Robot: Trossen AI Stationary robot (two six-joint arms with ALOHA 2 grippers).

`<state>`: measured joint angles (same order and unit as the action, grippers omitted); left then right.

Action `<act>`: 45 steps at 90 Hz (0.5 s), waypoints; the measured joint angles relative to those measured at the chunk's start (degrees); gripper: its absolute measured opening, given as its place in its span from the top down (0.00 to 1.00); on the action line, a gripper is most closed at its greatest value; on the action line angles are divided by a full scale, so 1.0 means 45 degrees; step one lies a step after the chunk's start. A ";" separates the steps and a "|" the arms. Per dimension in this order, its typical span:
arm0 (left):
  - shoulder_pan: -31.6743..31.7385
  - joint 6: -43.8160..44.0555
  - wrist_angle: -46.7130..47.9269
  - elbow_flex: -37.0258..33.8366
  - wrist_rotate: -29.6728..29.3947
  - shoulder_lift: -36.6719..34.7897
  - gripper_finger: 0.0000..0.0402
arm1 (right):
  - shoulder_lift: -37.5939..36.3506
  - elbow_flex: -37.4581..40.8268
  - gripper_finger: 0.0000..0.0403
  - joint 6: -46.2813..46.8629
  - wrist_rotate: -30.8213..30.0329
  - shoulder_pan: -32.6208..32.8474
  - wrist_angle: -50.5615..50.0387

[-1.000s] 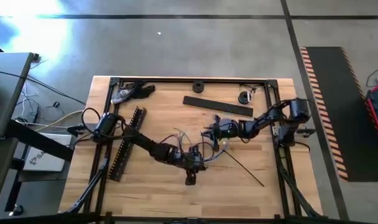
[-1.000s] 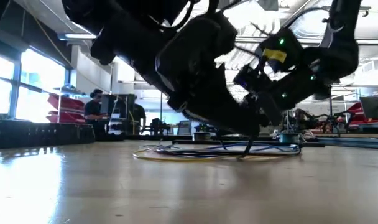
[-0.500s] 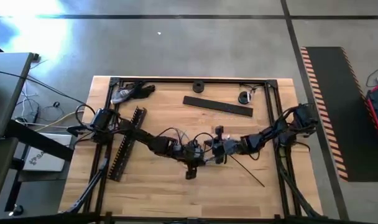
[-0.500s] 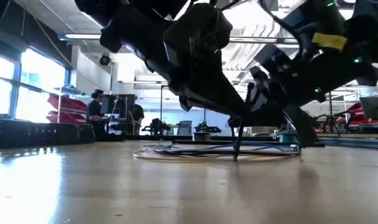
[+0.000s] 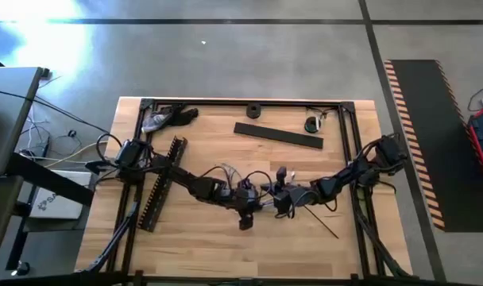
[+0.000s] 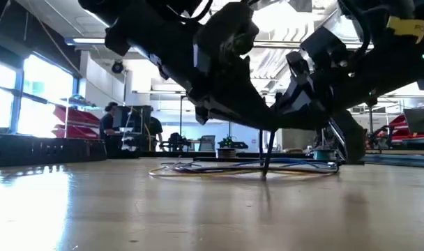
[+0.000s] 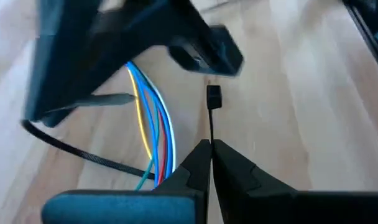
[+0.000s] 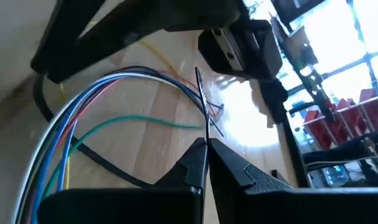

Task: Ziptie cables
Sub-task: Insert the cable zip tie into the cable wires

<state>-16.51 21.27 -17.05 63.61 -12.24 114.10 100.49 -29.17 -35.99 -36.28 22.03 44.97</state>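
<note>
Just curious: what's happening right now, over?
Left gripper shut on zip tie. Right gripper shut on a thin black strand mid-table. Other arm crowds each view.

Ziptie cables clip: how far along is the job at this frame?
Done: the ziptie runs under the cables. In hand: the left end effector is shut on the ziptie below its head; the right end effector is shut on a thin strand I cannot identify. Left: the head looks unthreaded and the cables fan out, so threading and tightening remain.
</note>
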 joint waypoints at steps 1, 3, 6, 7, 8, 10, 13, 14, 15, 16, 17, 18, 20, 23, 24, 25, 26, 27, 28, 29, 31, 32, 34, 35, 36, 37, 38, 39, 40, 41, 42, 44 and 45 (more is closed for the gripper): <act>-0.0017 0.0059 -0.0217 -0.0117 -0.0061 -0.0048 1.00 | 0.0000 0.0000 1.00 -0.0003 -0.0057 0.0021 0.0000; -0.0049 0.0180 -0.0673 -0.0418 -0.0163 -0.0163 1.00 | 0.0000 0.0000 1.00 -0.0004 -0.0173 0.0052 -0.0005; -0.0088 0.0449 -0.1515 -0.0911 -0.0362 -0.0293 1.00 | 0.0005 0.0000 1.00 -0.0004 -0.0298 0.0095 -0.0010; -0.0094 0.0565 -0.1834 -0.1066 -0.0418 -0.0333 1.00 | 0.0005 0.0000 1.00 -0.0007 -0.0314 0.0115 -0.0010; -0.0100 0.0672 -0.2181 -0.1226 -0.0455 -0.0388 1.00 | 0.0005 -0.0001 1.00 -0.0009 -0.0332 0.0134 -0.0005; -0.0101 0.0896 -0.2907 -0.1598 -0.0515 -0.0528 1.00 | 0.0005 -0.0007 1.00 -0.0007 -0.0376 0.0174 0.0014; -0.0111 0.1224 -0.3749 -0.2187 -0.0631 -0.0697 1.00 | 0.0005 -0.0009 1.00 -0.0003 -0.0428 0.0233 0.0015; -0.0113 0.1346 -0.4075 -0.2389 -0.0677 -0.0749 1.00 | 0.0005 -0.0006 1.00 -0.0002 -0.0438 0.0249 0.0015; -0.0114 0.1469 -0.4427 -0.2590 -0.0719 -0.0798 1.00 | 0.0005 -0.0005 1.00 0.0002 -0.0455 0.0265 0.0021; -0.0116 0.1572 -0.4738 -0.2767 -0.0740 -0.0838 1.00 | 0.0005 -0.0005 1.00 0.0009 -0.0473 0.0281 0.0033; -0.0118 0.1665 -0.5051 -0.2938 -0.0750 -0.0862 1.00 | 0.0005 -0.0005 1.00 0.0038 -0.0469 0.0291 0.0068; -0.0118 0.1747 -0.5367 -0.3105 -0.0750 -0.0871 1.00 | 0.0005 -0.0005 1.00 0.0049 -0.0468 0.0301 0.0096; -0.0112 0.1894 -0.5922 -0.3411 -0.0764 -0.0882 1.00 | 0.0005 -0.0005 1.00 0.0070 -0.0468 0.0316 0.0144; -0.0103 0.2077 -0.6641 -0.3835 -0.0759 -0.0872 1.00 | 0.0005 -0.0005 1.00 0.0096 -0.0470 0.0319 0.0249; -0.0100 0.2108 -0.6860 -0.3947 -0.0749 -0.0861 1.00 | 0.0005 -0.0006 1.00 0.0098 -0.0468 0.0319 0.0299; -0.0099 0.2135 -0.7056 -0.4042 -0.0732 -0.0848 1.00 | 0.0005 -0.0009 1.00 0.0098 -0.0468 0.0319 0.0355; -0.0099 0.2161 -0.7231 -0.4124 -0.0709 -0.0835 1.00 | 0.0005 -0.0015 1.00 0.0100 -0.0468 0.0317 0.0386; -0.0099 0.2199 -0.7394 -0.4179 -0.0662 -0.0819 1.00 | 0.0005 -0.0024 1.00 0.0103 -0.0468 0.0314 0.0403; -0.0098 0.2238 -0.7546 -0.4226 -0.0617 -0.0802 1.00 | 0.0005 -0.0034 1.00 0.0107 -0.0474 0.0292 0.0399; -0.0095 0.2271 -0.7681 -0.4259 -0.0584 -0.0779 1.00 | 0.0005 -0.0048 1.00 0.0116 -0.0479 0.0269 0.0387; -0.0099 0.2341 -0.7915 -0.4293 -0.0532 -0.0765 1.00 | 0.0005 -0.0097 1.00 0.0140 -0.0483 0.0215 0.0333; -0.0099 0.2374 -0.7984 -0.4296 -0.0477 -0.0759 1.00 | 0.0005 -0.0131 1.00 0.0147 -0.0482 0.0184 0.0301; -0.0094 0.2464 -0.8030 -0.4293 -0.0355 -0.0760 1.00 | 0.0010 -0.0205 1.00 0.0227 -0.0468 0.0124 0.0243; -0.0096 0.2489 -0.8026 -0.4282 -0.0324 -0.0766 1.00 | 0.0014 -0.0235 1.00 0.0269 -0.0468 0.0084 0.0229; -0.0099 0.2504 -0.8018 -0.4266 -0.0303 -0.0770 1.00 | 0.0015 -0.0265 1.00 0.0282 -0.0468 0.0051 0.0208; -0.0099 0.2507 -0.8009 -0.4244 -0.0288 -0.0770 1.00 | 0.0015 -0.0295 1.00 0.0303 -0.0471 0.0018 0.0176; -0.0099 0.2515 -0.7967 -0.4213 -0.0248 -0.0768 1.00 | 0.0015 -0.0327 1.00 0.0342 -0.0477 -0.0018 0.0130; -0.0099 0.2523 -0.7913 -0.4177 -0.0199 -0.0763 1.00 | 0.0015 -0.0367 1.00 0.0343 -0.0475 -0.0055 0.0098; -0.0099 0.2526 -0.7853 -0.4139 -0.0136 -0.0749 1.00 | 0.0015 -0.0408 1.00 0.0342 -0.0468 -0.0088 0.0068; -0.0094 0.2523 -0.7808 -0.4099 -0.0077 -0.0732 1.00 | 0.0015 -0.0451 1.00 0.0345 -0.0454 -0.0114 0.0038; -0.0086 0.2517 -0.7769 -0.4058 -0.0021 -0.0713 1.00 | 0.0015 -0.0492 1.00 0.0343 -0.0412 -0.0147 0.0014; -0.0074 0.2498 -0.7670 -0.3972 0.0055 -0.0685 1.00 | 0.0015 -0.0575 1.00 0.0335 -0.0268 -0.0201 -0.0034; -0.0074 0.2498 -0.7618 -0.3933 0.0110 -0.0668 1.00 | 0.0015 -0.0613 1.00 0.0335 -0.0213 -0.0228 -0.0053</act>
<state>-16.84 32.51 -51.33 45.91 -11.75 111.09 100.55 -31.93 -34.49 -37.24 21.00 44.73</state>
